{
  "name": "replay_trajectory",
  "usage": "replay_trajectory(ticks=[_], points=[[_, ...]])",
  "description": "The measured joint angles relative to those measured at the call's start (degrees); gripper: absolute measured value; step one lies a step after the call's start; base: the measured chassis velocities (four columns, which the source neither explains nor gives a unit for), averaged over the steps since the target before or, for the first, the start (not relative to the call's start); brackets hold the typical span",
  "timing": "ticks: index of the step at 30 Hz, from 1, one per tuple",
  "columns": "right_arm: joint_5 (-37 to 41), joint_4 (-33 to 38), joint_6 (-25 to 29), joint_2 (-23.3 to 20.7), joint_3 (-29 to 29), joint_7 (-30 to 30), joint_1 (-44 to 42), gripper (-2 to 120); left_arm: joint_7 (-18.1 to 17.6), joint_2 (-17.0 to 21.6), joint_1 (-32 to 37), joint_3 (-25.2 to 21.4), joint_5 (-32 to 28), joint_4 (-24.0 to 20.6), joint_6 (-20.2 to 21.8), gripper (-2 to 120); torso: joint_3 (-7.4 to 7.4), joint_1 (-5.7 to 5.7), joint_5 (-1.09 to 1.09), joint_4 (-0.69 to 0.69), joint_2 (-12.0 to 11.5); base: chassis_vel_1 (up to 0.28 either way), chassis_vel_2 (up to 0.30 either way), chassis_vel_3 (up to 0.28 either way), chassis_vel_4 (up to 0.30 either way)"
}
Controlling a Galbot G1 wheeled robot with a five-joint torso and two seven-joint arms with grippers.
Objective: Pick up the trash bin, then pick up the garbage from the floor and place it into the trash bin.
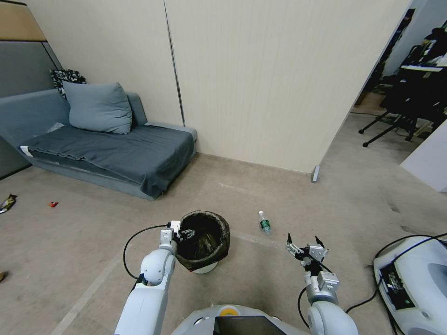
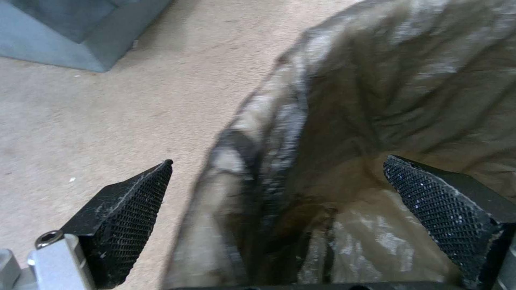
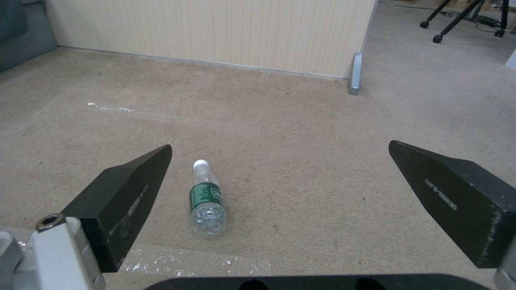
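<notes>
Head view, far left edge of the floor: crumpled silvery-dark wrapper [image 1: 8, 203], then tiny red scrap [image 1: 53, 204] just beyond it, both well apart from the bin. Behind them, low grey-blue fabric sofa [image 1: 116, 156] with a grey-blue pillow [image 1: 98, 108], pushed against the pale beige panelled wall [image 1: 260, 79]. Wide stretch of bare tan carpet [image 1: 84, 242] between sofa and robot, crossed by a pale tape line.

Near centre, small round white plastic trash bin with black-brown bag liner [image 1: 204, 241], upright on the carpet. Left gripper [image 1: 182, 232] at the bin's left rim, fingers spread apart, one outside the wall and one inside the liner; in the left wrist view rim and liner [image 2: 322, 133] sat between the two mesh-faced pads [image 2: 134, 209], no contact visible, nothing clamped.

Right of the bin, clear plastic water bottle with white cap and green label [image 1: 264, 223] lay on its side, near but apart from the bin. White lettering on the green label [image 3: 204, 194] too small to read. Open carpet all round the bottle as far as the wall's foot.

Further right, right gripper [image 1: 305, 248] hovered above the floor, fingers wide apart and empty. Small pale writing on one black finger [image 3: 446, 197], not legible. Grey metal foot [image 1: 315, 173] at the wall's end; past it, open passage with black stand legs [image 1: 386, 128]. White machine housing [image 1: 414, 279] with black cables at the far right.
</notes>
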Motion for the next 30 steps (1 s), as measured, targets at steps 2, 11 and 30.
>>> replay_trajectory(ticks=[2,11,30], points=[[0.00,-0.16,0.00,0.00,0.00,0.16,0.00,100,-0.35,0.02,0.03,-0.25,0.22,-0.38,0.22,100,0.00,0.00,0.01,0.00,0.00,0.000,0.000,0.000,0.000],[-0.04,-0.59,-0.01,0.00,-0.20,0.39,0.11,100,-0.94,0.07,-0.37,-1.10,0.92,0.52,1.71,100,0.00,0.00,0.01,0.00,0.00,0.000,0.000,0.000,0.000],[-0.76,-0.95,-0.29,0.00,-0.57,0.80,0.56,100,0.24,0.16,-1.30,-1.17,0.95,2.64,2.69,58,-0.01,-0.01,0.03,0.01,0.02,0.000,0.000,0.000,0.000]])
